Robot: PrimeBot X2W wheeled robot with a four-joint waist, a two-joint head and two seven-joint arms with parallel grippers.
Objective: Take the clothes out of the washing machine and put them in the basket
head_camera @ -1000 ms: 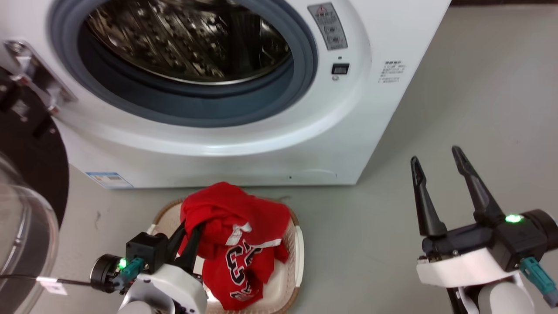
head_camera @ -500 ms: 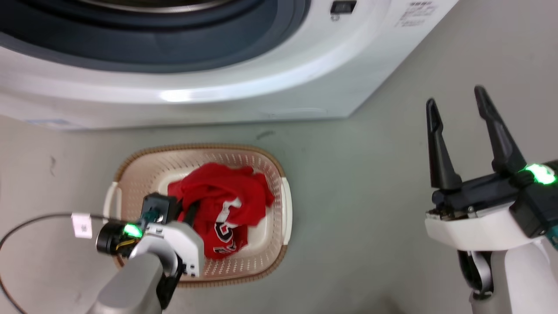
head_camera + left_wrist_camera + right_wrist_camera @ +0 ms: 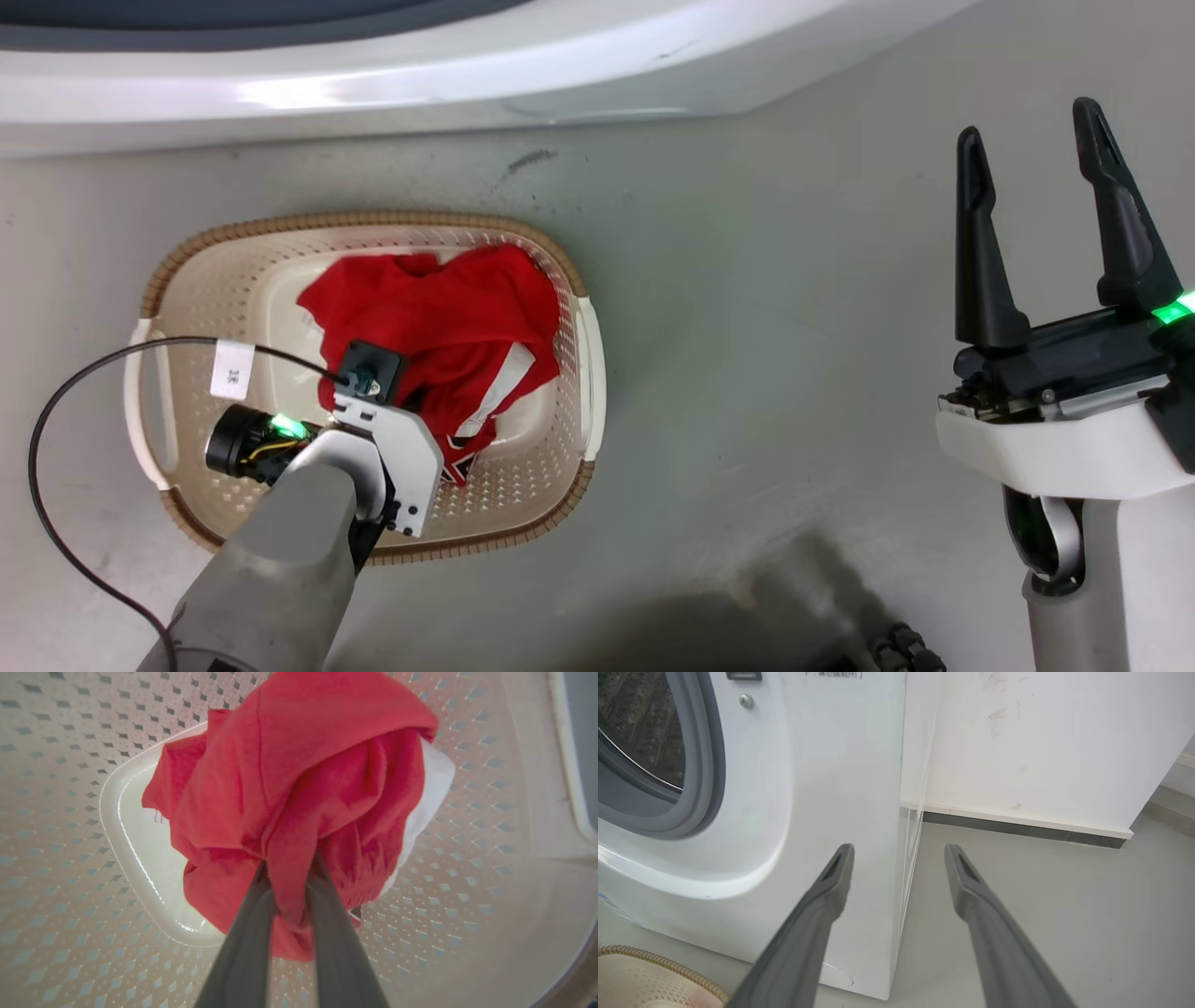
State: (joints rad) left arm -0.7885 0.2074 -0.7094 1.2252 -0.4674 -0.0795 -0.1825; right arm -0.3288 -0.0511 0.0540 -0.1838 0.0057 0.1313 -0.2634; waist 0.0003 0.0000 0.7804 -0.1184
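Note:
The red clothes [image 3: 439, 317] lie bunched inside the cream basket [image 3: 579, 373] on the floor in front of the washing machine [image 3: 467, 84]. My left gripper [image 3: 287, 868] reaches down into the basket and is shut on a fold of the red clothes [image 3: 299, 779], with white trim showing at the right. In the head view the left wrist covers its fingers. My right gripper [image 3: 1027, 140] hovers open and empty at the right, above bare floor. In the right wrist view the right gripper [image 3: 899, 851] points at the washing machine's [image 3: 822, 788] front corner.
A black cable with a white tag [image 3: 231, 369] loops over the basket's left side. A white wall with a dark skirting [image 3: 1017, 821] stands to the right of the machine. The basket rim [image 3: 658, 963] shows at the lower left of the right wrist view.
The head camera has tilted down, so most of the machine's porthole has left the picture. My left gripper has lowered the red clothes from above the basket down into it.

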